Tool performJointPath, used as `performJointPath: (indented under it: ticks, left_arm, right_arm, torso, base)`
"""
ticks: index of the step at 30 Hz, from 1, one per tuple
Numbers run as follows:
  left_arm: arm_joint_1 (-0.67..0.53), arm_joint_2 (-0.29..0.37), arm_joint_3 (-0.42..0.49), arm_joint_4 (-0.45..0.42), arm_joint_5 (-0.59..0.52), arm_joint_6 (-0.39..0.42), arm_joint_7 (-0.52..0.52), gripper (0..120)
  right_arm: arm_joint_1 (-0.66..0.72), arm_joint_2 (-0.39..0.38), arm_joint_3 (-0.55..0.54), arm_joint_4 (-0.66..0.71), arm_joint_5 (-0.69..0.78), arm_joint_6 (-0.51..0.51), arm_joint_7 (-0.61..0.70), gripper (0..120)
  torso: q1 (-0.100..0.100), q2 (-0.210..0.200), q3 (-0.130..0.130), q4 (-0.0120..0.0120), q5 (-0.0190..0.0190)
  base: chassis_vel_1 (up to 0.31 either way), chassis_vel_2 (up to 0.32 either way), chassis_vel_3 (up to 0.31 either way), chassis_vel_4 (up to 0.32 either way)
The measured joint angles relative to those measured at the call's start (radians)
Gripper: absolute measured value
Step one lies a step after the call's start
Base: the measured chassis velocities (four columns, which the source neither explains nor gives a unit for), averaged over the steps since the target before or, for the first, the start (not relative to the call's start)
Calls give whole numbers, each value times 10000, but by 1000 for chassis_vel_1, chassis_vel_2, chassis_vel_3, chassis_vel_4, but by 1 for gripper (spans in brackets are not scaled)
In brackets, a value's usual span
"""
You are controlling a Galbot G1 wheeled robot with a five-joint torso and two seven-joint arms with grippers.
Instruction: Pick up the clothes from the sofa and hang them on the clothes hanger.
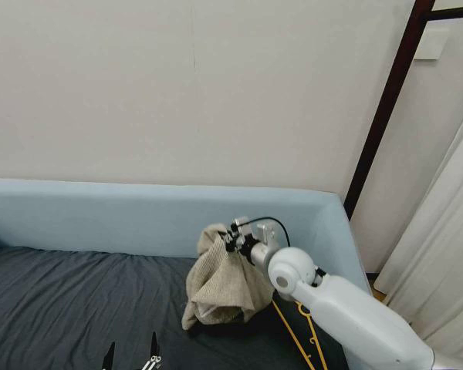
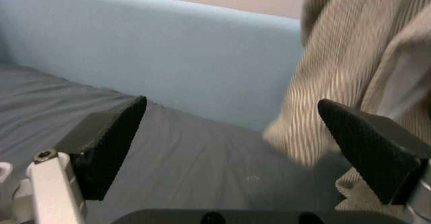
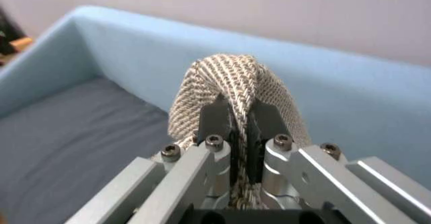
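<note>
Pinching the cloth (image 1: 224, 281) at its top fold with the right gripper (image 1: 230, 240), jaws closed hard on a bunched ridge of the weave. Holding that pinch close in front of the sofa (image 1: 100, 216) back, near its right-hand corner. Letting the rest drape straight down from the grip, long axis close to vertical, lower edge hanging above the dark seat (image 1: 62, 301). Keeping the load directly below the fingertips, not out to one side, so judging a straight upward lift as the cleanest way to raise the hem. Parking the left gripper (image 1: 131, 356) low at the front, fingers spread wide and holding nothing, with the cloth ahead and to its right, near but not between them. Leaving the right arm plainly the nearer one, already in contact.
</note>
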Motion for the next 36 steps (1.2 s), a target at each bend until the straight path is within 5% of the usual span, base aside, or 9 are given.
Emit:
performJointPath:
  ticks: [14,22,24,30,36]
  left_arm:
    - [-36,-155,-7,-29,-60,-4,-46,100]
    - [-45,-113,32,169,-61,9,-53,100]
    - [-82,-69,86,309,-58,50,-46,100]
    - [-169,12,198,515,-6,178,-13,100]
    - [-183,166,272,647,11,197,3,100]
  right_arm:
    - [2312,850,-128,729,2778,-130,1062,2]
    - [-1172,-752,1384,817,3019,-163,1176,2]
    - [-3167,-1282,1915,121,2579,-271,895,2]
    - [-6051,-1576,2982,-1596,761,-198,-12,2]
    - [-6693,-1707,3748,-2605,222,-127,-321,2]
  torso:
    - [0,1,-2,7,-3]
    - [-1,1,-3,-8,4]
    - [0,-1,1,-9,15]
    - [0,0,-1,-5,11]
    - [-2,1,-1,2,6]
  base:
    - [0,0,0,0]
    - [0,0,0,0]
    - [0,0,0,0]
    - [0,0,0,0]
    - [0,0,0,0]
